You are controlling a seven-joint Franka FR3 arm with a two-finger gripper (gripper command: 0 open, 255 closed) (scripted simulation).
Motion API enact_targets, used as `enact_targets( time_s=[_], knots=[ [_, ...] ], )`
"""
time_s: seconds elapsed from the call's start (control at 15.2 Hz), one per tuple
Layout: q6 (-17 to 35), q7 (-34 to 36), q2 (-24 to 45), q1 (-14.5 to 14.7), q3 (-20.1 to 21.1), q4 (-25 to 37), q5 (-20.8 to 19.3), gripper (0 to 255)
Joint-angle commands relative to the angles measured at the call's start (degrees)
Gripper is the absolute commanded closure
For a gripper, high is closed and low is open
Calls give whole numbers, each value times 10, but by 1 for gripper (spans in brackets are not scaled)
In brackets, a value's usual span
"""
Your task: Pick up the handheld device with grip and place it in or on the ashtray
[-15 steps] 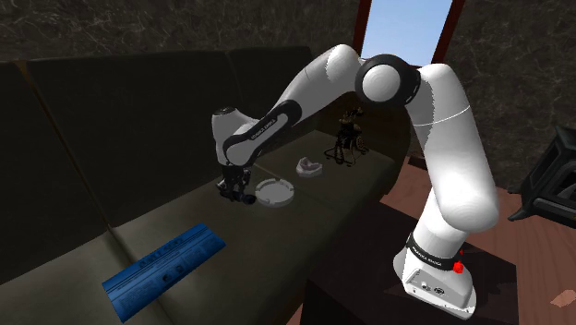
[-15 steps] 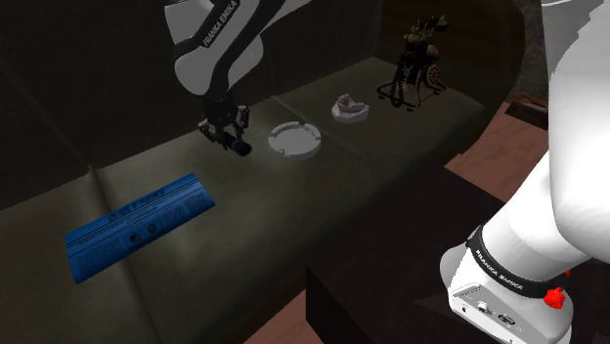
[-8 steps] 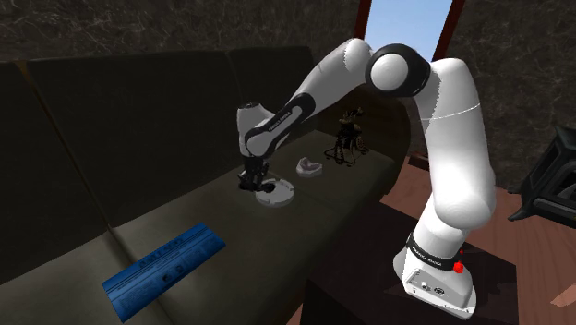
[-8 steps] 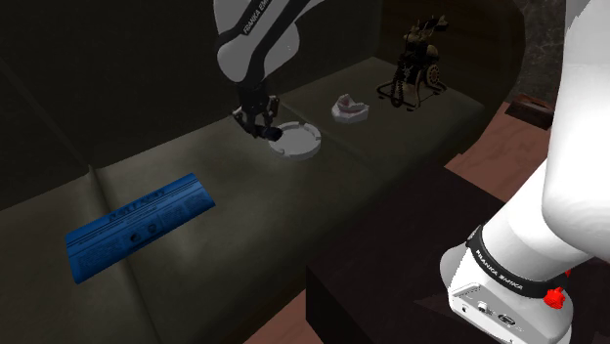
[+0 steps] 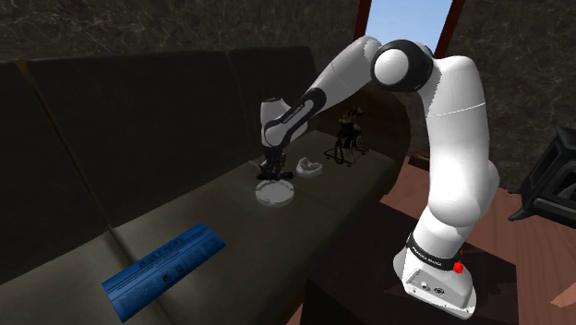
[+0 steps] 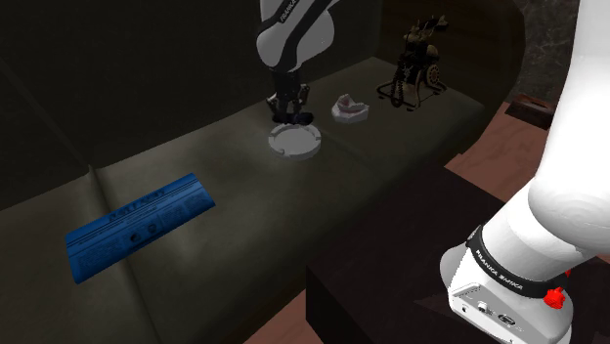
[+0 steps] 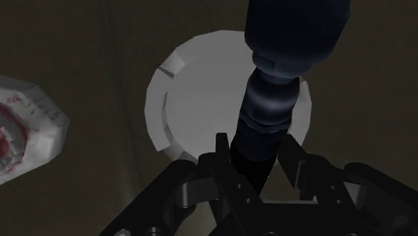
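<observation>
Tool [image 7: 258, 153] clasps one dark device [image 7: 272, 100] above one white ashtray [image 7: 195, 97].

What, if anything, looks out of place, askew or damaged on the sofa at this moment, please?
Nothing stands out. The white ashtray sits flat on the sofa seat. The dark handheld device hangs above it, clasped by the gripper with its jaws shut on it. Nothing looks spilled or damaged.

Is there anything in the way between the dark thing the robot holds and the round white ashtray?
No, nothing visible is in the way. The gripper clasps the dark device right above the white ashtray, with only air between them. The small white-and-red model of teeth and gums lies off to the side.
</observation>
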Motion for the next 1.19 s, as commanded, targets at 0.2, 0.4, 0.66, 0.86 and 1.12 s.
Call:
enact_targets(
  time_s=[0.2, 0.4, 0.66, 0.86, 1.12],
  knots=[
    [24, -15, 13, -12, -6, -10, -3, 255],
    [41, -11, 31, -10, -9, -9, -7, 255],
    [61, -7, 56, -7, -13, -5, -12, 255],
    [75, -4, 73, -5, -16, -1, -16, 255],
    [75, -4, 73, -5, -16, -1, -16, 255]
  ],
)
